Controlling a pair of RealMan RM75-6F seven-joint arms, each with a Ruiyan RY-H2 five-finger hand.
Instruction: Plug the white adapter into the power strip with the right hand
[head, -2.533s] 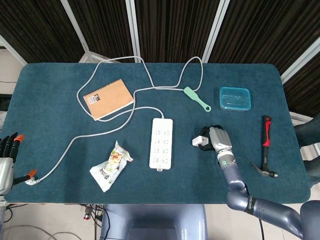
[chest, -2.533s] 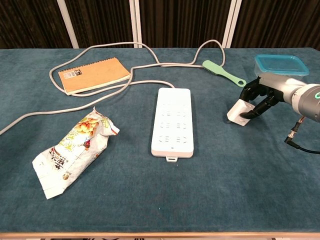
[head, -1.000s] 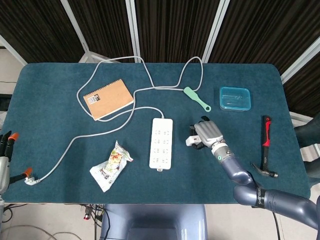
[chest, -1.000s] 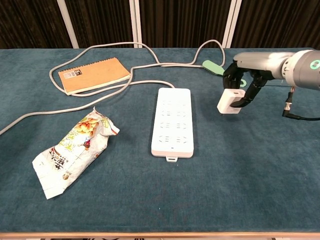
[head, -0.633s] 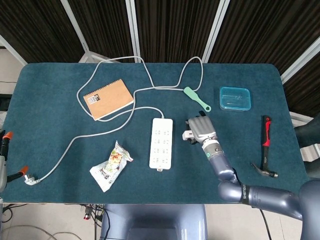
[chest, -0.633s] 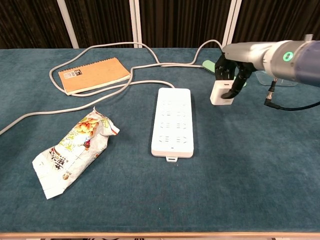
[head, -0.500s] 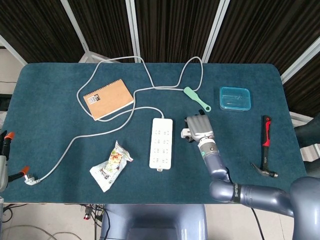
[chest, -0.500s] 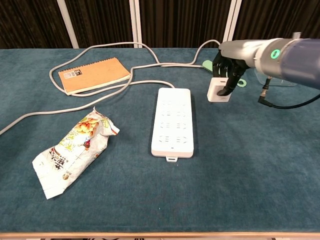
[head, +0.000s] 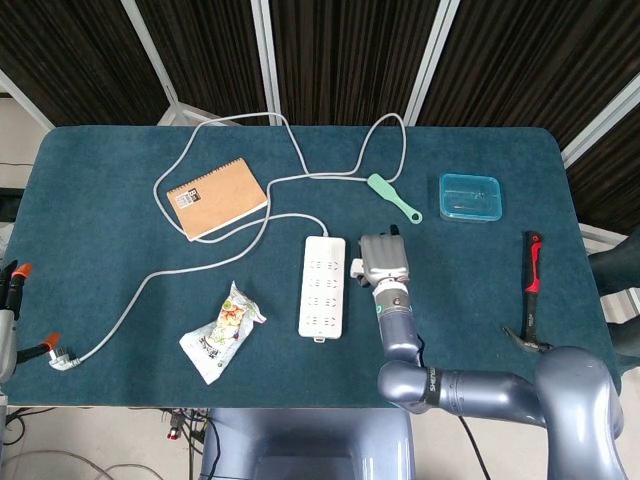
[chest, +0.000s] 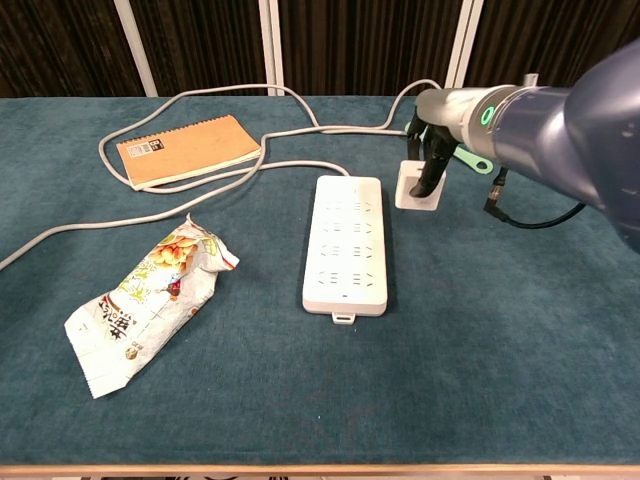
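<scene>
The white power strip (head: 323, 285) lies flat at the table's middle, its cable (head: 180, 268) looping off to the back and left. My right hand (head: 384, 262) holds the small white adapter (head: 356, 268) just off the strip's right edge, near its far end. In the chest view the adapter (chest: 414, 188) hangs a little above the cloth beside the power strip (chest: 345, 243), pinched by the dark fingers (chest: 427, 178) of the right hand (chest: 434, 140). The left hand (head: 6, 325) shows only at the head view's left edge, its orange-tipped fingers apart and holding nothing.
A brown notebook (head: 216, 196) lies back left, a snack packet (head: 222, 331) front left of the strip. A green brush (head: 393, 198) and a blue lidded box (head: 470, 196) sit behind the right hand. A hammer (head: 533, 295) lies far right. The cable's plug (head: 63, 358) rests by the left hand.
The right hand picked the adapter up off the cloth and carried it left, from mid-right of the table to the strip's right edge. The left hand drew back toward the frame edge.
</scene>
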